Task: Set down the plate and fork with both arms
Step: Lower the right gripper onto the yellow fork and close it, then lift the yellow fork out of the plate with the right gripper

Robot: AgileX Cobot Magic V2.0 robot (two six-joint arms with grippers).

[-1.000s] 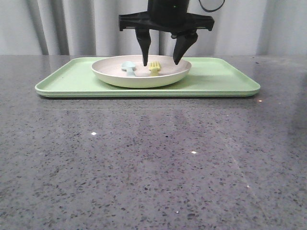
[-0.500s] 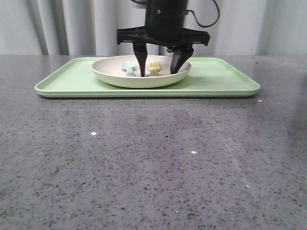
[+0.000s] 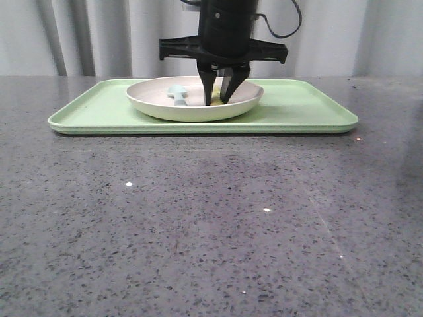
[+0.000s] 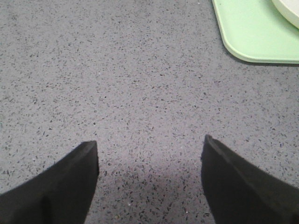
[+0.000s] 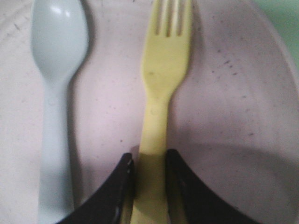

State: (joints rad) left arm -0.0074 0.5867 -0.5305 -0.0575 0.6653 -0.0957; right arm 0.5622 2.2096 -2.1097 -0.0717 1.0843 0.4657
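Observation:
The cream-white plate (image 3: pixel 158 105) sits on the light-green tray (image 3: pixel 310 109) at the back of the table. The yellow fork (image 5: pixel 163 84) lies in the plate (image 5: pixel 233 116) beside a pale-blue spoon (image 5: pixel 56 70). My right gripper (image 5: pixel 150 161) reaches down into the plate, both fingers pressed against the sides of the fork's handle. In the front view this gripper (image 3: pixel 220 99) hides nearly all of the fork; the spoon (image 3: pixel 177 92) shows left of it. My left gripper (image 4: pixel 149 154) is open and empty over bare table, out of the front view.
The grey speckled table (image 3: pixel 211 224) stretches in front of the tray. In the left wrist view a corner of the tray (image 4: pixel 252 32) and a sliver of the plate's rim (image 4: pixel 289 7) show beyond the gripper. Grey curtains hang behind the table.
My right gripper has come down into the plate and its fingers have closed from wide apart onto the fork's handle. Plate and tray have not moved.

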